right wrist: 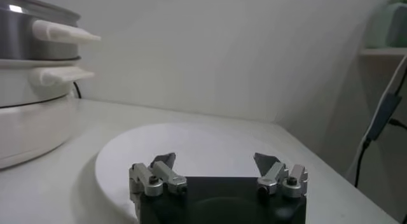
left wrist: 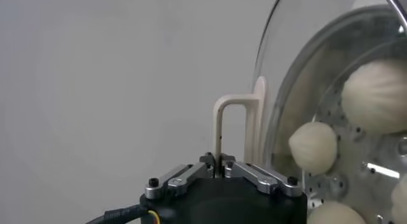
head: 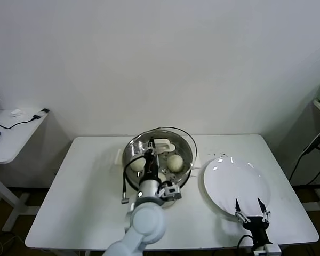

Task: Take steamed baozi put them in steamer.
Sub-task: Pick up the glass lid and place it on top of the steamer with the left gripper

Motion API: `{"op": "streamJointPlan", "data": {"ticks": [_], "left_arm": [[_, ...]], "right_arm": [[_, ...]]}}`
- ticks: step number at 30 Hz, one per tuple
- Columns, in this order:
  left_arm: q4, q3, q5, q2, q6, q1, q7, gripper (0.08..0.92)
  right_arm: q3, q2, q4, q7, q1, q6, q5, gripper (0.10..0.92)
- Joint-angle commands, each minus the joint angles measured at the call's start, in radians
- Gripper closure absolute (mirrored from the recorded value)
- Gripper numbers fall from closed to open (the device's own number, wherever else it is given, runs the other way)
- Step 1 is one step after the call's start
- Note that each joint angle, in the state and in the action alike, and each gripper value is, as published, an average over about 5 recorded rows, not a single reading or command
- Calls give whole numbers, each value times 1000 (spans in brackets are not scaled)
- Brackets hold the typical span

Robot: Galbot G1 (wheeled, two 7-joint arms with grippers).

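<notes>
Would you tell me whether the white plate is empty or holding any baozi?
Empty: the white plate shows only bare surface, and the baozi sit in the steamer.

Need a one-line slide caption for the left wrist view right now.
Left gripper shut on the glass lid's white handle, lid held over the steamer with baozi inside.

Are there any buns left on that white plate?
No, the white plate is bare; the buns that show lie in the steamer.
</notes>
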Motion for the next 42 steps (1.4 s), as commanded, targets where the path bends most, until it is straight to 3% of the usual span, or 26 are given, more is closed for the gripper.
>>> {"op": "streamJointPlan", "data": {"ticks": [1,12,34,37,42], "left_arm": [[104,16,131,-44,29,-15,11,860],[160,-7,164,-36,17,-23,-21,860],[159,-13,154,-44,8,1,-47,859],[137,-4,137,-33,7,3,-45,818],[64,5,84,-4,3,17,-30,673]], "right_arm": [[4,2,-8,10,0,7,-9,203],[4,2,-13,16,0,15,-12,203],[7,2,-11,11,-3,31,-21,203],[7,2,-10,10,-3,30,-19,203],[6,2,-9,9,0,29,-19,203]]}}
